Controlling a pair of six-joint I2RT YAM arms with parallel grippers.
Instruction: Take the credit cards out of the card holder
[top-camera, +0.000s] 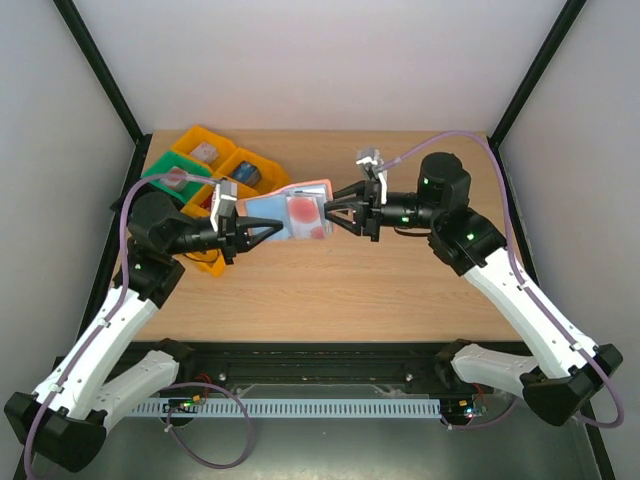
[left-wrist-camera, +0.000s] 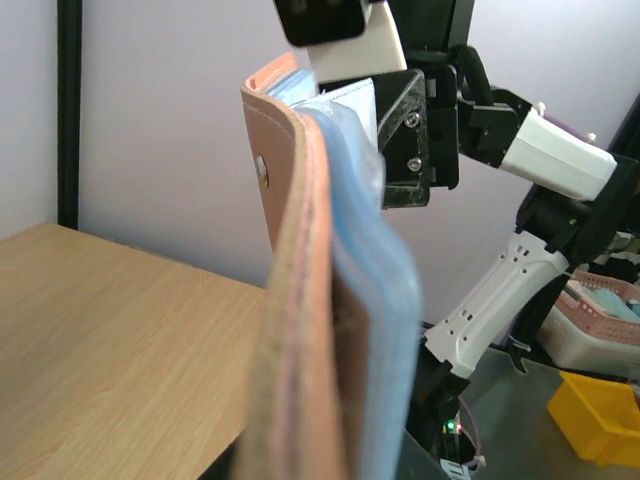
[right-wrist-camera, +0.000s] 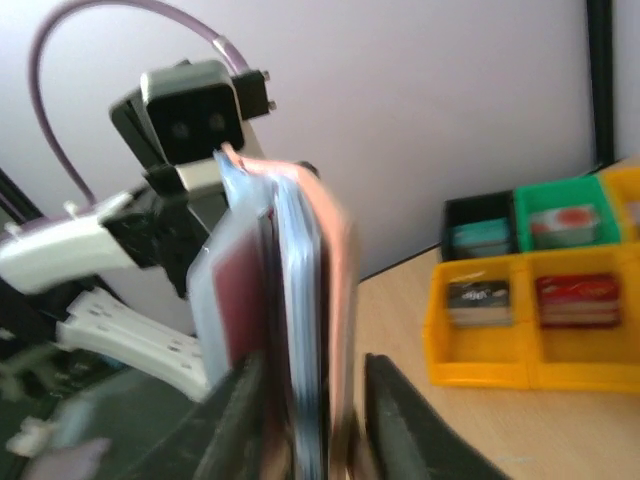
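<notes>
Top external view: a tan-pink, soft leather fold-over card holder (top-camera: 300, 187) hangs in the air above the pale wooden counter (top-camera: 350, 290), between two arms. The left pincer (top-camera: 270, 229) is clamped on its left end. The right pincer (top-camera: 336, 213) straddles the right end, fingers slightly apart, with a gap on one side. Thin, glossy light-blue plastic sleeves bulge from the curved leather. With only one firm grip, the floppy holder could sag or twist, and the slick cards could slide out and drop.

The card holder (top-camera: 283, 208), credit cards (top-camera: 304, 216) in it, sits above the tabletop (top-camera: 350, 290) between left gripper (top-camera: 268, 230) and right gripper (top-camera: 335, 213). Trays (top-camera: 215, 160) lie far left on the tabletop — behind the left gripper.
</notes>
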